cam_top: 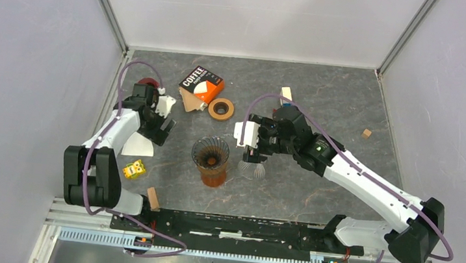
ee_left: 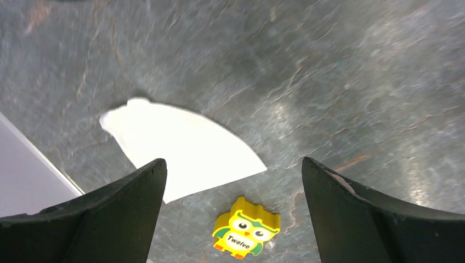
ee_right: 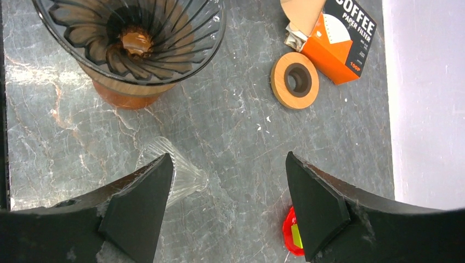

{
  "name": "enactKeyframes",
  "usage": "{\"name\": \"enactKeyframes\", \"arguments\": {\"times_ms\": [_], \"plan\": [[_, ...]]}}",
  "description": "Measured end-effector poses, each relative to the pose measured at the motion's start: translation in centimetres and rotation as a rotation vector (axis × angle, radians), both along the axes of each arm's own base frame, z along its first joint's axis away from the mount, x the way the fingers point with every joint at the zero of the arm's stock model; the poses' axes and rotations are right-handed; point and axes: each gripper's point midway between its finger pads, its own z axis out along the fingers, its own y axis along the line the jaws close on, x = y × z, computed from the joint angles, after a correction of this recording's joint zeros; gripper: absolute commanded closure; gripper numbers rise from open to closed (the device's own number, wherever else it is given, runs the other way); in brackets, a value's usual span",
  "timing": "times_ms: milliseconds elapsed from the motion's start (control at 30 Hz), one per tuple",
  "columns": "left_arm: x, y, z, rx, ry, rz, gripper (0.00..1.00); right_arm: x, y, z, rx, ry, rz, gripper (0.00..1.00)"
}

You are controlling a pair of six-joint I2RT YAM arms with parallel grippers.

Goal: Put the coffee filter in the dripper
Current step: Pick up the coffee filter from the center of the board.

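The white paper coffee filter lies flat on the table at the left; in the left wrist view it is just beyond my left finger. The dripper, a dark ribbed glass cone on an amber carafe, stands mid-table and holds no filter. My left gripper hovers open and empty above the filter's edge. My right gripper is open and empty, just right of the dripper, over a clear ribbed glass cone.
An orange coffee filter box with brown filters and a wooden ring lie behind the dripper. A yellow owl block lies near the filter. Wooden blocks and a red piece are scattered around.
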Motion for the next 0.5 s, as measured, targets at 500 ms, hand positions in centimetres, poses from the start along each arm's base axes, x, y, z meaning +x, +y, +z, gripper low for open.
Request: {"name": "enactKeyframes", "arguments": {"times_ms": [500], "plan": [[-3.3,3.1,-4.9,-0.057,0.180,0.075,0.11,-0.9,-1.0,-2.2,-0.036,0.023,0.010,0.18]]}}
